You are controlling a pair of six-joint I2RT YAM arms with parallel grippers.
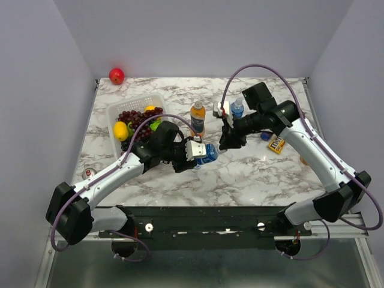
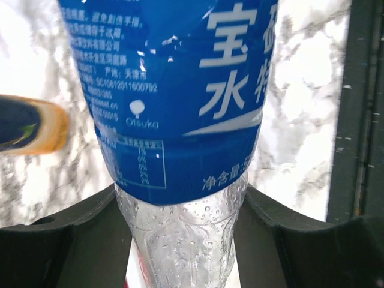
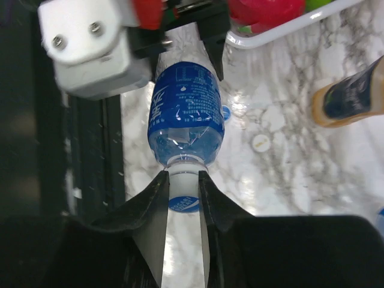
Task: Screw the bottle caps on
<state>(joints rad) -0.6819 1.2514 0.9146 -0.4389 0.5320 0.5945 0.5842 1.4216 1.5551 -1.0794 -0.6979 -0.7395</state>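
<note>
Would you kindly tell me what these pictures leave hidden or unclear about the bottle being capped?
Top external: the end of the held bottle's cap is hidden beneath the right gripper.
Left wrist: the frame's top edge cuts off its cap end; the orange bottle is blurred.
Right wrist: the fingers cover the blue cap's sides, so thread seating is unreadable.

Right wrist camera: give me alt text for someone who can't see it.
The right gripper grips the blue cap at the neck of a blue-labelled clear bottle, which the left gripper holds at its other end over a marble table. A loose white cap and an orange drink bottle are to the right.
</note>
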